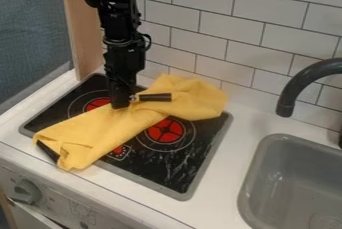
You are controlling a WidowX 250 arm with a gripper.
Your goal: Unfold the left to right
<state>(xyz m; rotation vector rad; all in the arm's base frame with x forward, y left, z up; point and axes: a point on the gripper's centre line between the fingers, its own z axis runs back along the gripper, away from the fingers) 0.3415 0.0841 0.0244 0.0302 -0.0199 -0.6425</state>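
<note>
**Snag Risk in a Toy Kitchen**

A white countertop [222, 193] holds a black stovetop [167, 170] and, at the view's right, a gray sink [262, 190], its basin showing a round drain [327, 221] near the lower corner. A black robot arm [123, 38] hangs down from the upper left. A bunched yellow cloth [110, 130], the item to be unfolded, lies diagonally across the stovetop from its lower left to the tiled wall's side. The gripper [121, 103] is at the cloth's middle, beside a dark handle [155, 97] lying on the fabric; whether it is spread, pressed together or pinching fabric cannot be told. A grip on several layers could drag the whole bundle rightward instead of opening it, while a sweep in that direction could catch the handle and push it along.
</note>
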